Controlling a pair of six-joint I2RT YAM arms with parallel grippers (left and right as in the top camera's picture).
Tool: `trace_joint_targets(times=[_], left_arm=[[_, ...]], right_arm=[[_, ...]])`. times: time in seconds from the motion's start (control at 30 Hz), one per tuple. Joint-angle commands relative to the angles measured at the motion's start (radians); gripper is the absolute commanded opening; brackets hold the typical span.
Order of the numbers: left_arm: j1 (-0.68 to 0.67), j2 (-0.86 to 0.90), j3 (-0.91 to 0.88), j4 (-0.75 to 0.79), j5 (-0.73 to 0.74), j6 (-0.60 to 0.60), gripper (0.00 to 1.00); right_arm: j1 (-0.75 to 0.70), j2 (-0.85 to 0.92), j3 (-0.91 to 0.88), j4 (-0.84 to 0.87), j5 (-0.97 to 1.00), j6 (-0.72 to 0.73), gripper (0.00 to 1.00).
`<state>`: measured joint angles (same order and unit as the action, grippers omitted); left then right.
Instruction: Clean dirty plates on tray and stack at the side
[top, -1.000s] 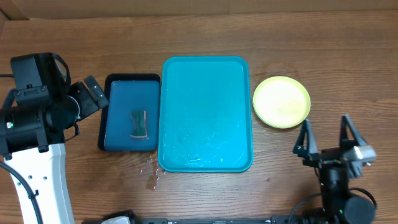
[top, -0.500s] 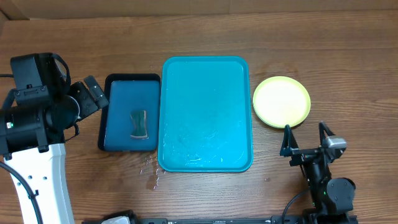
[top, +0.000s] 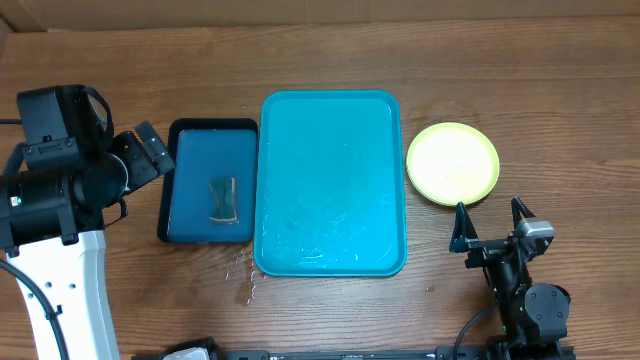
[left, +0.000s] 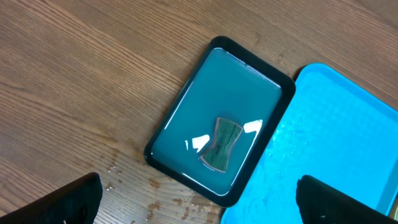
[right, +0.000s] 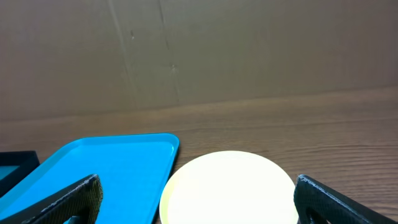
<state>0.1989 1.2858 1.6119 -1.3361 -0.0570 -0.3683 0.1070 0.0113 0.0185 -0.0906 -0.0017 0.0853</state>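
Note:
The turquoise tray (top: 330, 180) lies in the middle of the table, wet and with no plate on it; it also shows as tray (left: 339, 137) and tray (right: 99, 168). A lime-green rimmed plate (top: 452, 163) with a pale centre rests on the wood to the tray's right, and the same plate (right: 227, 186) shows partly at the bottom of the right wrist view. My right gripper (top: 490, 222) stands open just in front of the plate and holds nothing; right gripper (right: 202, 208). My left gripper (top: 150, 152) is open at the far left, above the table; left gripper (left: 202, 208).
A smaller dark-blue tray (top: 212, 180) with a black rim sits against the turquoise tray's left side, holding water and a green sponge (top: 223, 198), seen too as sponge (left: 222, 144). Water drops (top: 240, 275) spot the wood in front of it. A cardboard wall (right: 186, 50) stands behind the table.
My right gripper has come down and a little to the left, then settled. The left arm, trays and plate have not moved.

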Motion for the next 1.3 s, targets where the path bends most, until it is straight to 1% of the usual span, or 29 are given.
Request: trace_joint_targets(times=[0.0,0.9,1.07,1.27], left_arm=[[0.004,0.008,0.006,0.002,-0.002,-0.021,1.00],[0.004,0.008,0.006,0.002,-0.002,-0.021,1.00],[0.004,0.008,0.006,0.002,-0.050,0.009,1.00],[0.004,0.008,0.006,0.002,-0.050,0.009,1.00]], right_arm=[[0.002,-0.008,-0.010,0.006,-0.001,-0.007,1.00],[0.002,-0.008,-0.010,0.006,-0.001,-0.007,1.00],[0.002,-0.008,-0.010,0.006,-0.001,-0.008,1.00],[0.002,-0.008,-0.010,0.006,-0.001,-0.007,1.00]])
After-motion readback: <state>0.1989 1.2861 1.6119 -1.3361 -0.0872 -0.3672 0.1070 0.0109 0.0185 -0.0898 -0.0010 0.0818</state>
